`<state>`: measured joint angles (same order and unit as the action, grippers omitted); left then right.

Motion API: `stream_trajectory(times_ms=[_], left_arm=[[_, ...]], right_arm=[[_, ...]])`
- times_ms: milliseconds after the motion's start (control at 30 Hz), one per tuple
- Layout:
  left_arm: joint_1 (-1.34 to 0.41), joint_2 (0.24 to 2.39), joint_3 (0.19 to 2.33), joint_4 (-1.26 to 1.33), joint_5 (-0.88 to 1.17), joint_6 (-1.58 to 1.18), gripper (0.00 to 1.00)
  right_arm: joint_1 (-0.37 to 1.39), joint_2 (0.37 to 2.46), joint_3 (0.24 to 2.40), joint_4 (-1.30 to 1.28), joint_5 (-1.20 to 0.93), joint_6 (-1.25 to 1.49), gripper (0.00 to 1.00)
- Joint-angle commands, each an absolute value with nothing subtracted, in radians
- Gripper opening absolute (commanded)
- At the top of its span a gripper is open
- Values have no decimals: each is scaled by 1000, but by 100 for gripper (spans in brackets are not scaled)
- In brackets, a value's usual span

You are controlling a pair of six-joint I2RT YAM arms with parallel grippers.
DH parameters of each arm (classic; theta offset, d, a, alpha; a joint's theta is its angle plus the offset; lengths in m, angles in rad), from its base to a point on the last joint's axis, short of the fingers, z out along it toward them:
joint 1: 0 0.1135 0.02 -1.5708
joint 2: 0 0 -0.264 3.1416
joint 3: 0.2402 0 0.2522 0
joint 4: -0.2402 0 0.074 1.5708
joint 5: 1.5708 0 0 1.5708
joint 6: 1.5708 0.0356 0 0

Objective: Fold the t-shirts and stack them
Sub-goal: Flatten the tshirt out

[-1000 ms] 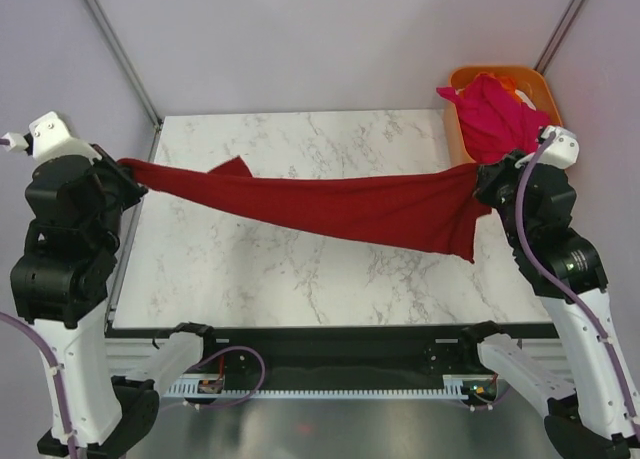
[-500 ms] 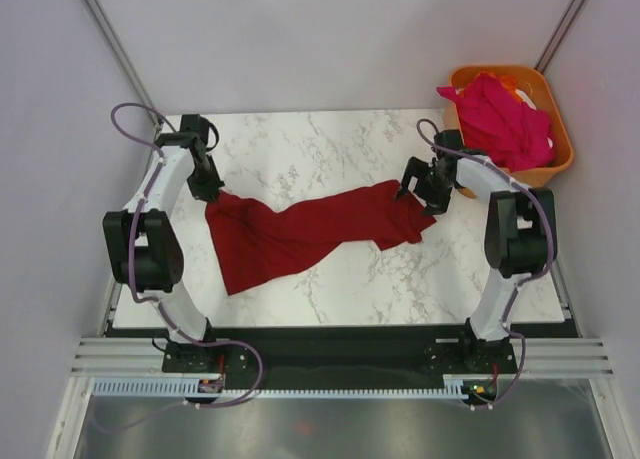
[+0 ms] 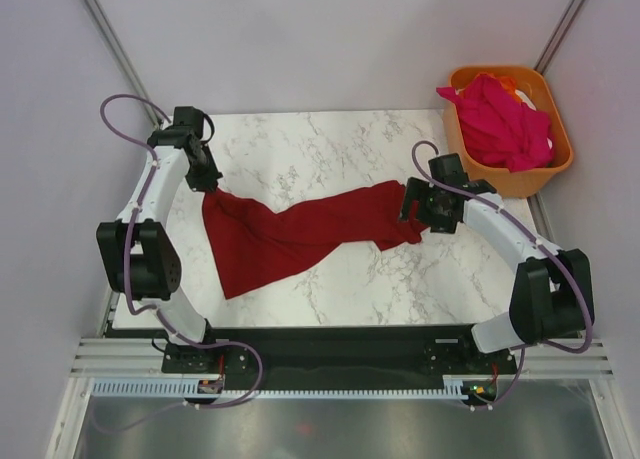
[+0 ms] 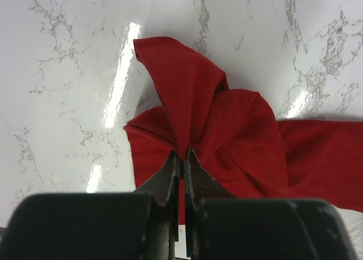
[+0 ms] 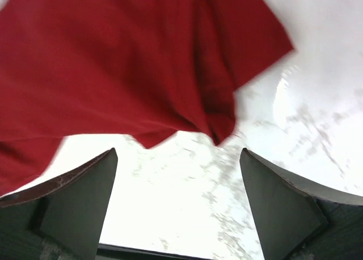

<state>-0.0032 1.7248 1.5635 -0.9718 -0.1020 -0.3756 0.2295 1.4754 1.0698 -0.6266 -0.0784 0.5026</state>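
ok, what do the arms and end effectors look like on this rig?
Both arms have white link shells, black joint housings and a purple cable looping along each. Left end effector: two dark, tapered fingers. Right end effector: dark, broad wedge-shaped fingers, with worn reddish inner edges. No markings visible.

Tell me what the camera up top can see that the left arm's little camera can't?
Only the top view shows the pink shirt piled in the orange tub, both arms, and the right gripper open by the red shirt's end. Only the left wrist view shows the left gripper pinching a bunched fold of red cloth. Both show the red shirt on the marble table.
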Motion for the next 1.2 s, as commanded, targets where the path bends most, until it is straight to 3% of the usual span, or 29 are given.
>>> stream_trajectory(times_ms=[0,200,367,467,533,633,667,700,733,833,933,967,1133,1167], left_arm=[[-2,1660,1543,-948,-101,-362,2],[-2,1595,1453,-894,-98,-374,2],[-2,1554,1387,-844,-104,-382,2],[-2,1529,1350,-821,-98,-383,2],[-2,1522,1336,-811,-112,-383,2],[-2,1513,1325,-801,-123,-382,2],[-2,1513,1324,-801,-123,-382,2],[-2,1511,1322,-799,-123,-383,2],[-2,1508,1324,-799,-126,-382,2],[-2,1496,1328,-799,-132,-379,2],[-2,1480,1348,-802,-136,-370,2],[-2,1483,1354,-801,-133,-370,2],[-2,1520,1400,-810,-110,-374,2],[-2,1537,1416,-814,-97,-374,2]], right_arm=[[225,1396,1002,-617,107,546,98],[222,1496,971,-540,23,545,86],[225,1564,951,-492,12,543,84],[225,1595,954,-476,3,540,75],[224,1604,953,-466,3,538,62],[224,1603,950,-465,-32,537,32],[225,1597,946,-465,-41,534,14],[224,1589,945,-466,-47,532,4],[224,1563,948,-474,-55,532,0],[224,1487,1008,-517,-123,552,0],[218,1501,1220,-523,-239,604,0],[215,1534,1391,-522,-262,647,0],[166,1994,1975,-532,-392,797,0],[154,2064,2125,-551,-405,833,45]])
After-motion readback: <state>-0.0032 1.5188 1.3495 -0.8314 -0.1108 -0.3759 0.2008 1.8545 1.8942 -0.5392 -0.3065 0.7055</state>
